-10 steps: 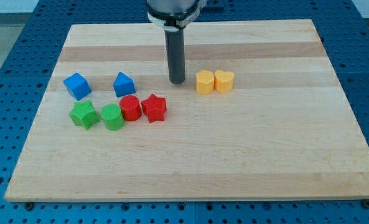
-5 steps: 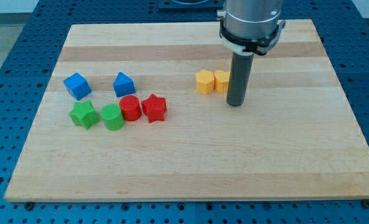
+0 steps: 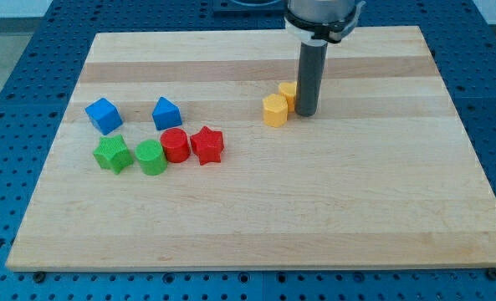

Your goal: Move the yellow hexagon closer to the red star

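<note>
two yellow blocks sit mid-surface; the yellow hexagon (image 3: 274,110) is still well apart from the red star (image 3: 207,145) at its lower left. my tip (image 3: 305,112), a bare rod with no hand, stands just right of it. most of the push remains.

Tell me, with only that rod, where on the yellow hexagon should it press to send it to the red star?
Probably its flat side facing the view's upper right, away from the red star. The yellow hexagon sits up and right of the star. My tip is at its right, beside the other yellow block.
</note>
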`<state>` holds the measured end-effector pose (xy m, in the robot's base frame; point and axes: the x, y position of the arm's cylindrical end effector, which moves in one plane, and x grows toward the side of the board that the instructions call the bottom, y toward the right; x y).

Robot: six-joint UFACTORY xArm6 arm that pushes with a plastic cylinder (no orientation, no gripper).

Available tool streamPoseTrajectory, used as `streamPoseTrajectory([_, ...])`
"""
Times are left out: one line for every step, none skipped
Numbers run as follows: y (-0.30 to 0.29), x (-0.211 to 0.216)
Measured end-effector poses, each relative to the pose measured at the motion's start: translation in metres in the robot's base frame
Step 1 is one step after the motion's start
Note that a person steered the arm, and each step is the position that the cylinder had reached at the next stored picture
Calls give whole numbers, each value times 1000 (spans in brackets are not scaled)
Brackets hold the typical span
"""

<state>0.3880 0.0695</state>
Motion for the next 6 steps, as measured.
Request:
streamPoseTrajectory([-9,0])
streamPoseTrajectory([-29,0])
streamPoseTrajectory([-50,6])
streamPoseTrajectory([-67,9])
streamPoseTrajectory([-76,9])
streamPoseTrajectory([-76,9])
